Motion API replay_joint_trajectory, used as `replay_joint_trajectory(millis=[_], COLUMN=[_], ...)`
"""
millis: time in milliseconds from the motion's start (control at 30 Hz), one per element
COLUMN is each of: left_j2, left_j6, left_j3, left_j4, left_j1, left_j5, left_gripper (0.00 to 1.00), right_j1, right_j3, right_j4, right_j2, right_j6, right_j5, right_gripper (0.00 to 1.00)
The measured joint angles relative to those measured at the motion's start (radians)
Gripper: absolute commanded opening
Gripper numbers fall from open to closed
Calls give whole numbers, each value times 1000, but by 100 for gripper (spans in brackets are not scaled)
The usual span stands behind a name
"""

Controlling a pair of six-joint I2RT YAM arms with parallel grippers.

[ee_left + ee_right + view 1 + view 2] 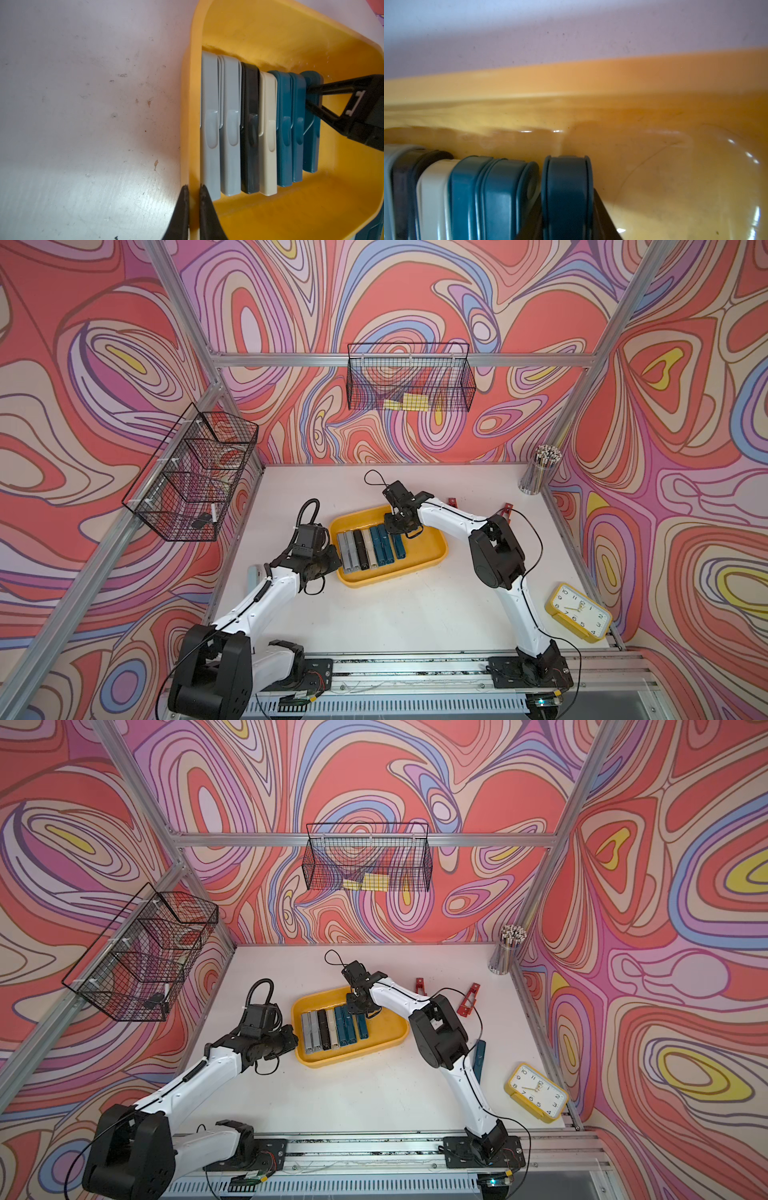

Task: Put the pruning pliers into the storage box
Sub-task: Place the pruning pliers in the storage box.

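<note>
Teal pruning pliers [310, 153] are clamped in the right end effector [309, 97], down in the storage box [188, 124], long axis parallel to the 6 bars [249, 124] lined up beside. The rim's pinched by the left end effector [194, 189]. 2 red pliers [468, 999] are left on the surface [374, 1094], nearer the right arm.

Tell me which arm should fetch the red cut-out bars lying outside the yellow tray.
Right. Both red cut-out bars lie on its side; the left pincer is clamped on the shallow yellow plastic tray's rim.
</note>
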Motion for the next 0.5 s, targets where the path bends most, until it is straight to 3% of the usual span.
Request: replay_joint_trajectory(millis=[333, 500], left_j2=[0, 0], left_j6=[0, 0], left_j3=[0, 0], left_j4=[0, 0], left_j1=[0, 0], left_j5=[0, 0], left_gripper=[0, 0], right_j1=[0, 0], right_j3=[0, 0], right_j4=[1, 1], right_j2=[0, 0], right_j6=[0, 0], right_j5=[-8, -8], right_gripper=[30, 30])
